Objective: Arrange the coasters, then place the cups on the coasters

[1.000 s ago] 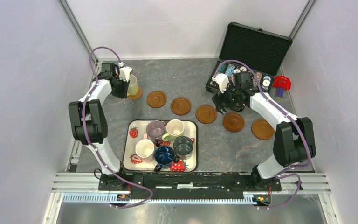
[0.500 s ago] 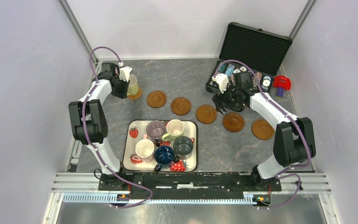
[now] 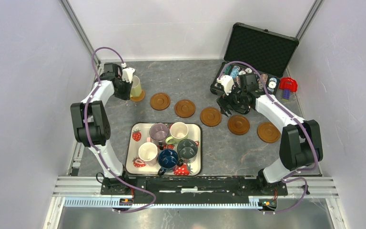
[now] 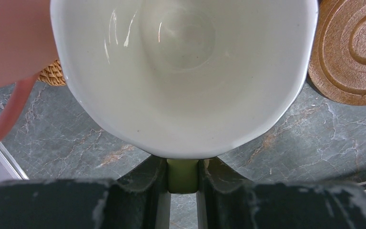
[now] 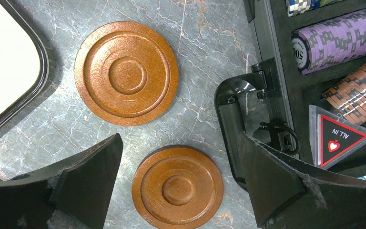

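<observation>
A cream cup (image 3: 136,87) stands on an orange-brown woven coaster (image 3: 137,97) at the back left. My left gripper (image 3: 125,87) is shut on its yellow-green handle (image 4: 182,175), and the cup's white inside (image 4: 181,71) fills the left wrist view. Several brown coasters run in a diagonal row, from one (image 3: 160,101) near the cup to one (image 3: 269,132) at the right. My right gripper (image 3: 230,103) hangs open above the row, and one coaster (image 5: 177,186) lies below and between its fingers. Several cups, such as the mauve one (image 3: 158,130), sit in the tray (image 3: 136,143).
An open black case (image 3: 262,47) of poker chips (image 5: 336,40) stands at the back right, close beside my right gripper's finger (image 5: 267,176). A red object (image 3: 288,85) lies next to the case. A blurred pink shape (image 4: 14,38) fills the left wrist view's upper left corner.
</observation>
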Tool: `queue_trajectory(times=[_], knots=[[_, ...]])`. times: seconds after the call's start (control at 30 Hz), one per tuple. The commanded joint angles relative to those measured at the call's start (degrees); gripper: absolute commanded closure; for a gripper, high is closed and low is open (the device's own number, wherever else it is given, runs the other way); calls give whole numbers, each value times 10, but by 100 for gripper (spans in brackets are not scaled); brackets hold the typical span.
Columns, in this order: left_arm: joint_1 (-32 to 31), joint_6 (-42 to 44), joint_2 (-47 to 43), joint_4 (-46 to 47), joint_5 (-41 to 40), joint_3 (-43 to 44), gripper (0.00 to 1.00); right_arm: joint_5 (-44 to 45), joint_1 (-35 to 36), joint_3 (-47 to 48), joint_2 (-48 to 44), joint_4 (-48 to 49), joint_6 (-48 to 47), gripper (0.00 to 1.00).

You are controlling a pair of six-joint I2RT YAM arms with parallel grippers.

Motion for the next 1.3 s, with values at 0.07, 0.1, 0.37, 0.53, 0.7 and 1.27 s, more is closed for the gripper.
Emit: queue_trajectory(times=[0.07, 0.1, 0.37, 0.53, 0.7, 1.27], knots=[[-3, -5, 10, -18, 15, 24, 80, 0, 2, 13, -1, 13, -2, 2], [-3, -5, 8, -20, 16, 24, 80, 1, 2, 13, -1, 13, -2, 2], [-4, 0, -2, -40, 19, 26, 81, 1, 1, 13, -1, 13, -2, 2], [-4, -1, -10, -59, 22, 30, 82, 0, 2, 10, -2, 14, -2, 2], [-4, -1, -3, -72, 5, 33, 81, 0, 1, 9, -2, 15, -2, 2], [-8, -14, 22, -84, -2, 56, 57, 0, 2, 3, -8, 16, -2, 2]])
